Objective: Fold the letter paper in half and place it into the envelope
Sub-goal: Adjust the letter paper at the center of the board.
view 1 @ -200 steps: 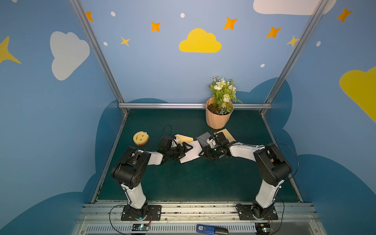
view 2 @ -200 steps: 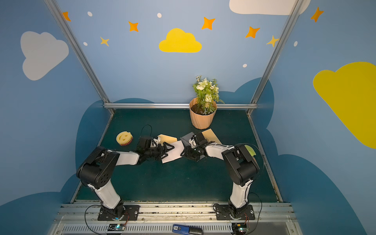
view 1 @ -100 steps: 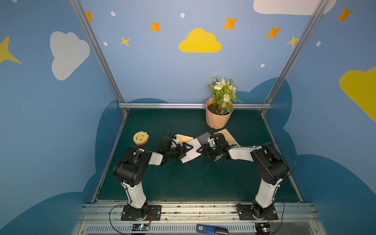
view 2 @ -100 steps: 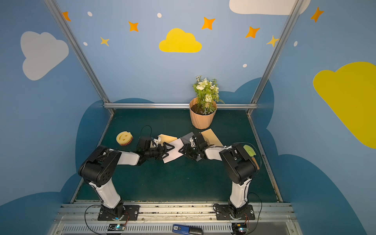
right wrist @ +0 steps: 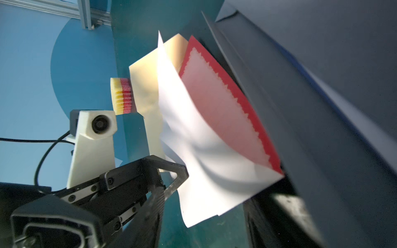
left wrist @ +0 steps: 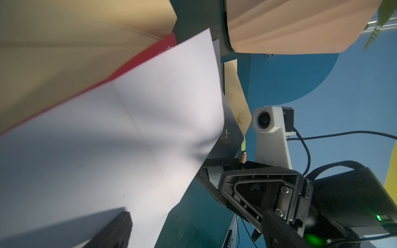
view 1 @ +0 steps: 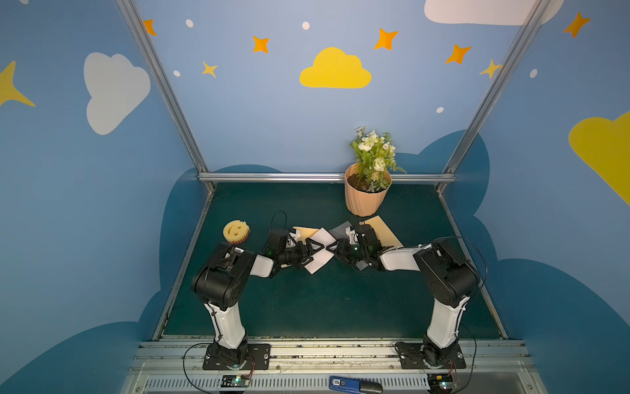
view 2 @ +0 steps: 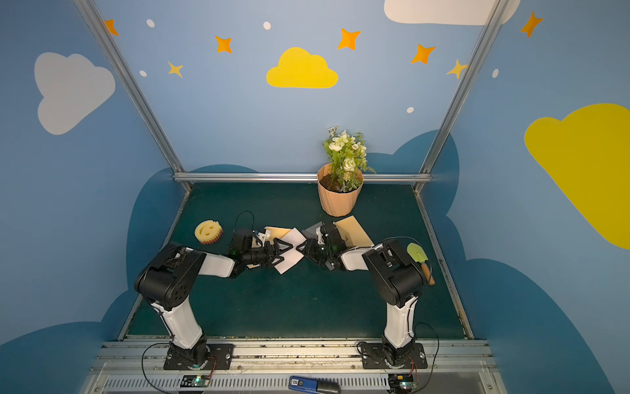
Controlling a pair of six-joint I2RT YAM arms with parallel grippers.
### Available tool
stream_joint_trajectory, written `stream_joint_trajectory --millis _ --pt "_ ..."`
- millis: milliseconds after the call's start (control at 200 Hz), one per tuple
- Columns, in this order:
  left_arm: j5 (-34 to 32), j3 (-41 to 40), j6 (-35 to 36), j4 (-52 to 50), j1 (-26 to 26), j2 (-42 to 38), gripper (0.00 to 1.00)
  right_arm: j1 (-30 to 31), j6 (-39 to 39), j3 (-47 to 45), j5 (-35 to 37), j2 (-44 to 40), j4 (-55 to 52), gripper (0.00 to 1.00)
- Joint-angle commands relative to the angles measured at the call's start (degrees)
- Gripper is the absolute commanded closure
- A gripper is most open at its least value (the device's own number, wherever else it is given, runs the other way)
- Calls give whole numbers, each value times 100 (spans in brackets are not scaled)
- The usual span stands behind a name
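At bench [view 1: 306, 307] centre, right gripper [view 1: 335, 248] has advanced against paper [view 1: 321, 236], opposite released left gripper [view 1: 313, 250], bowing it for folding; right's grasp cannot be told.

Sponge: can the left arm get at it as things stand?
Probably yes: the sponge lies in the open on the mat beside that arm, and the left gripper is open.

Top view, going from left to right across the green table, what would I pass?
Smiley sponge → left claw → right claw → green trowel. The white paper overlaps both claws in a top view, so it is left out.
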Motion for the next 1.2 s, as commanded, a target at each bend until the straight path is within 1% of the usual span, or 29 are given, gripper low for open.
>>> stream_joint_trajectory --millis 0,125,235,280,325,446,501,586,656,721,806,916,1021,1096,1191 --pt "-128 -197 -33 -620 -31 272 4 42 19 -73 -81 -12 556 47" --pt "-119 -187 -29 -653 -9 245 4 84 -25 -64 -157 -60 664 54" --pt "-117 -179 -16 -684 7 221 4 120 -170 29 -146 -74 472 57" --pt "-107 -182 -18 -687 13 218 4 121 -215 81 -129 -52 406 61" --pt "-92 -180 -24 -689 13 204 4 121 -267 132 -127 -15 333 67" --pt "-66 -182 -67 -649 51 112 4 120 -521 292 -59 8 11 91" --pt "-57 -188 -101 -640 83 2 4 120 -758 390 16 -73 -349 100" --pt "-99 -183 -147 -719 152 -301 4 116 -1218 527 195 -336 -960 100" --pt "-220 -100 -81 -1027 205 -670 4 111 -1696 690 414 -680 -1776 100" --pt "-425 51 120 -1536 240 -1106 3 105 -2210 893 671 -1033 -2646 100" --pt "-913 255 515 -2309 241 -1710 2 106 -2837 1082 1068 -1558 -3735 100" --pt "-1525 282 668 -2952 327 -2395 0 106 -3551 1314 1712 -2250 -5067 100" --pt "-1931 211 774 -3314 412 -2875 0 142 -4077 1628 2304 -2768 -6273 100" --pt "-2067 159 872 -3483 441 -3104 0 285 -4371 1878 2871 -3015 -7013 100" --pt "-2058 40 856 -3505 517 -3262 0 670 -4514 2230 3674 -3073 -7858 100"
